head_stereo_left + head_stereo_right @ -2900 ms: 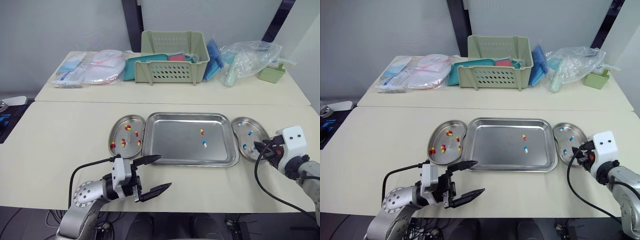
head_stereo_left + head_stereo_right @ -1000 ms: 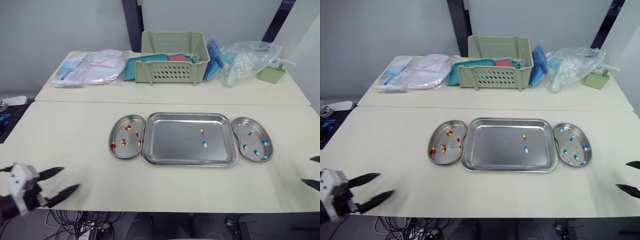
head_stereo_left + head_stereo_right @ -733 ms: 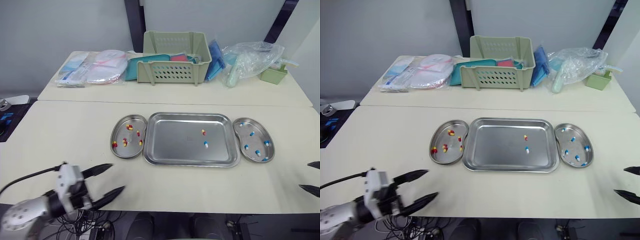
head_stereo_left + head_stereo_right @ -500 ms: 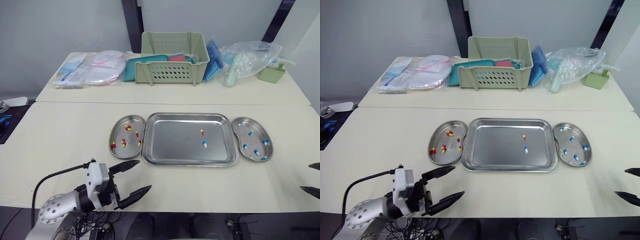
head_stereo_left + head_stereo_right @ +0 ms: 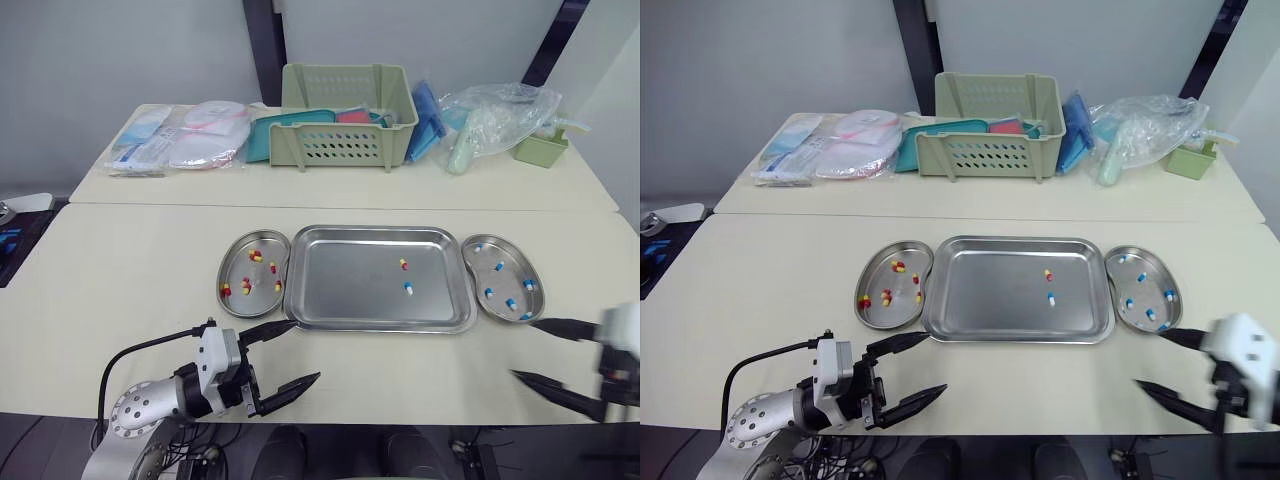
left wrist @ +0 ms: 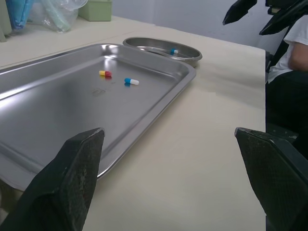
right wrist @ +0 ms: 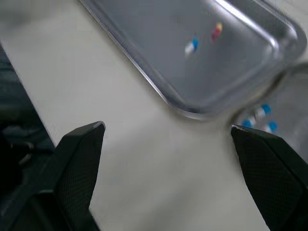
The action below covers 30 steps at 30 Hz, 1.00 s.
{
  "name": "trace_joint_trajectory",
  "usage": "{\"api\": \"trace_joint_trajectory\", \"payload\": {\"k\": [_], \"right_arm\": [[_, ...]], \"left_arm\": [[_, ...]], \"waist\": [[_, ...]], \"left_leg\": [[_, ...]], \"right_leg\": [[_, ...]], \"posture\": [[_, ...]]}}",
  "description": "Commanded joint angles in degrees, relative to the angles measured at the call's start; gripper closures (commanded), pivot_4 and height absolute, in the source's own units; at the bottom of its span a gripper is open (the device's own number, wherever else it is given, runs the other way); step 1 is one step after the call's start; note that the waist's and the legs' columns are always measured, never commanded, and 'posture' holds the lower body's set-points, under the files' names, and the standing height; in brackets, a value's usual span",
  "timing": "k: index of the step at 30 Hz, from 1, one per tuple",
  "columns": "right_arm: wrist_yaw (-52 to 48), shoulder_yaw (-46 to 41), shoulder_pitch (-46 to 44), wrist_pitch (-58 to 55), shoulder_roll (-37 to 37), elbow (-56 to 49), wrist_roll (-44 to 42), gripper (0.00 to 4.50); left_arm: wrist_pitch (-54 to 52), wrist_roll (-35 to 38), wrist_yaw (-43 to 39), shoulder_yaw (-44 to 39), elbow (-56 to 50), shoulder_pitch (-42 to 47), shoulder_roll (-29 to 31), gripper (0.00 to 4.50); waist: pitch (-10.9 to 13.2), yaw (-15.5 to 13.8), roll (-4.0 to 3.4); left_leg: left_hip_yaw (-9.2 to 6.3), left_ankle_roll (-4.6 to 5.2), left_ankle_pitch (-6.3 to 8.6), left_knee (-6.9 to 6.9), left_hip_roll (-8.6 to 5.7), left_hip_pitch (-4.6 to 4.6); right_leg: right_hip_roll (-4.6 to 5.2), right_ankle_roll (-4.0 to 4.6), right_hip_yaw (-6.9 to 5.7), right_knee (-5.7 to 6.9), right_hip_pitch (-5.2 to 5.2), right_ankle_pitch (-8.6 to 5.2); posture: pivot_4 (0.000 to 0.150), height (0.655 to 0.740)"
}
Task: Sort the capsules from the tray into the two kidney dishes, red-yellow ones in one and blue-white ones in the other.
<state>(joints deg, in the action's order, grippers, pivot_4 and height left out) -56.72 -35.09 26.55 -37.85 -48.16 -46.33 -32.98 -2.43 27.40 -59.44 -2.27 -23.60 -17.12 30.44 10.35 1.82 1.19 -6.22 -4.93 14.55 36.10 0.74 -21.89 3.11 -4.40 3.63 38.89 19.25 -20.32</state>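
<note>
The steel tray [image 5: 335, 300] lies mid-table holding one red-yellow capsule [image 5: 403, 265] and one blue-white capsule [image 5: 408, 288]. The left kidney dish [image 5: 238, 262] holds several red-yellow capsules. Several blue-white capsules lie in the right kidney dish [image 5: 467, 265]. My left gripper [image 5: 303, 351] hovers open and empty over the front of the table, just before the tray's near-left corner. My right gripper [image 5: 524, 349] is open and empty too, in front of the right dish. The left wrist view looks across the tray [image 6: 72, 110] at both capsules [image 6: 105, 73].
A green basket [image 5: 347, 115], flat packets [image 5: 180, 140], a plastic bag [image 5: 495, 115] and a small green box [image 5: 543, 147] line the back table. The table's front edge runs just below both grippers. A seated person [image 6: 293, 48] shows beyond the table's right end.
My left gripper swung in from the far front left to the tray's near-left corner. My right gripper came in from the right edge toward the right dish. The capsules have not moved.
</note>
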Motion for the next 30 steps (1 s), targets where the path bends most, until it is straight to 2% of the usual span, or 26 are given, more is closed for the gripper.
{"api": "trace_joint_trajectory", "payload": {"k": [1,5,6,9,12,20,29,30], "right_arm": [[14.07,8.93,-7.26,-9.73,2.28,-6.08,-1.99,0.13],[24.91,22.0,-17.26,-14.36,6.38,-4.98,1.94,0.13],[27.1,24.55,-19.07,-15.24,7.56,-4.14,2.99,0.29],[32.17,32.3,-24.16,-16.04,10.01,-1.1,7.49,0.96],[36.24,37.6,-28.95,-16.49,12.73,2.21,11.22,2.02],[43.09,45.17,-38.93,-21.62,18.21,9.94,17.98,2.02],[43.7,46.65,-39.71,-24.58,21.11,13.47,19.19,2.02],[43.83,46.72,-39.64,-24.8,21.45,13.86,19.27,2.24]], "left_arm": [[1.14,0.02,0.13,0.49,-0.75,0.0,0.18,0.0],[1.52,-0.2,0.19,1.04,-0.6,0.15,0.08,0.0],[1.61,-0.25,0.24,1.16,-0.54,0.22,0.01,0.0],[1.74,-0.33,0.33,1.47,-0.42,0.37,-0.12,0.0],[1.87,-0.42,0.38,1.66,-0.23,0.56,-0.19,0.0],[1.82,-0.94,1.3,2.71,-0.52,0.55,-0.57,0.0],[1.55,-1.03,2.48,3.47,-0.95,0.73,-0.47,0.0],[1.54,-1.03,2.59,3.58,-0.97,0.75,-0.46,0.0]], "waist": [[0.0,-0.13,0.04],[-0.01,-0.11,0.05],[-0.01,-0.1,0.05],[-0.01,-0.06,0.05],[-0.01,-0.03,0.04],[-0.01,0.03,0.02],[-0.01,0.04,0.01],[-0.01,0.06,0.0]], "left_leg": [[-0.01,0.0,0.0,0.0,-0.03,0.0],[-0.04,0.0,0.0,-0.02,-0.02,-0.01],[-0.04,0.0,0.0,-0.02,-0.02,-0.01],[-0.05,0.0,0.0,-0.02,-0.02,-0.02],[-0.06,0.0,0.0,-0.02,-0.02,-0.02],[-0.07,0.0,0.0,-0.03,-0.01,-0.02],[-0.06,0.01,0.0,-0.03,-0.01,-0.07],[-0.06,0.01,0.0,-0.03,-0.01,-0.07]], "right_leg": [[0.02,0.0,0.0,-0.01,0.0,0.0],[0.01,0.0,-0.02,0.0,0.04,0.0],[0.01,0.0,-0.02,0.0,0.05,0.0],[0.01,0.0,-0.02,0.0,0.07,0.0],[0.01,0.0,-0.03,0.01,0.08,0.0],[0.01,0.01,-0.02,0.05,0.15,0.0],[0.01,0.01,-0.01,0.07,0.22,0.0],[0.01,0.01,0.0,0.08,0.24,0.0]], "posture": [[0.15,0.74],[0.15,0.74],[0.15,0.74],[0.15,0.74],[0.15,0.74],[0.15,0.74],[0.15,0.74],[0.15,0.74]]}}
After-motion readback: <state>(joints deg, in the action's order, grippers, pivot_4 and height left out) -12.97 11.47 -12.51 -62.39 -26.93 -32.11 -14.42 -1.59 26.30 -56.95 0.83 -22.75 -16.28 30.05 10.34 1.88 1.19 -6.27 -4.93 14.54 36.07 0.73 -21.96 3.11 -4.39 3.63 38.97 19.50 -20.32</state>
